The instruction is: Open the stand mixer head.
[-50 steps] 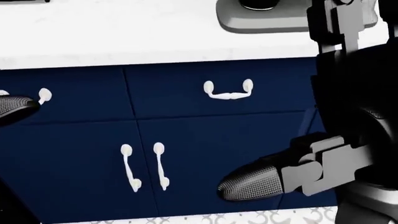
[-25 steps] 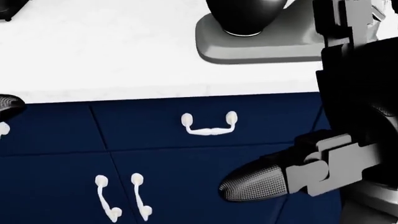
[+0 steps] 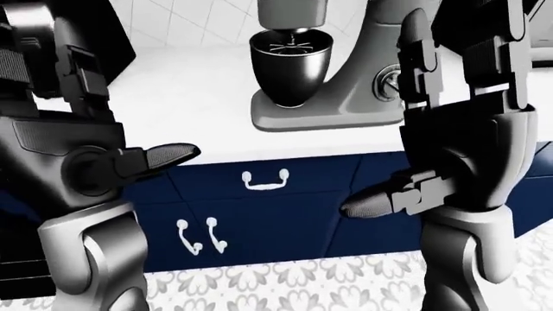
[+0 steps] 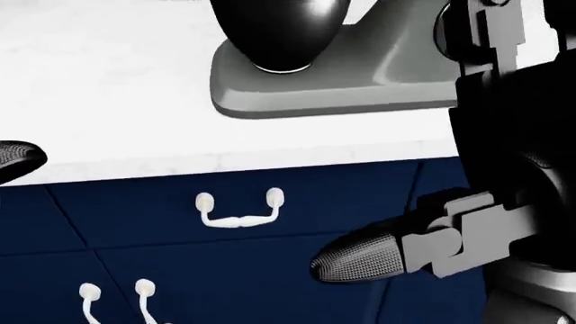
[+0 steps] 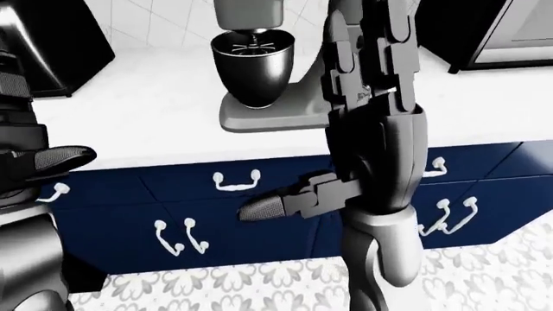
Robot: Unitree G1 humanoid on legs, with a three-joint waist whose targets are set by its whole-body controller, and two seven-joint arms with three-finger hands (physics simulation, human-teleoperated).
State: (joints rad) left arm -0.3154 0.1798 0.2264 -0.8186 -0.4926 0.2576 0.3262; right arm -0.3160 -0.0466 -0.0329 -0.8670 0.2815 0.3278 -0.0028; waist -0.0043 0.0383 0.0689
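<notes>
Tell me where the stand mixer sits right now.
In the left-eye view the stand mixer stands top centre on the white counter, above the navy drawers, just left of the raised right hand.

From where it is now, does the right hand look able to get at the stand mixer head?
Probably yes. The right hand is raised beside the stand mixer, with nothing visible between them. The mixer head sits at the view's top edge, so contact cannot be confirmed.

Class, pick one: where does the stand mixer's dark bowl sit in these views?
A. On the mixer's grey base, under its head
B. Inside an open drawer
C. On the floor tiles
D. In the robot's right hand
A: the dark bowl rests on the stand mixer base on the white counter, directly beneath the head.
</notes>
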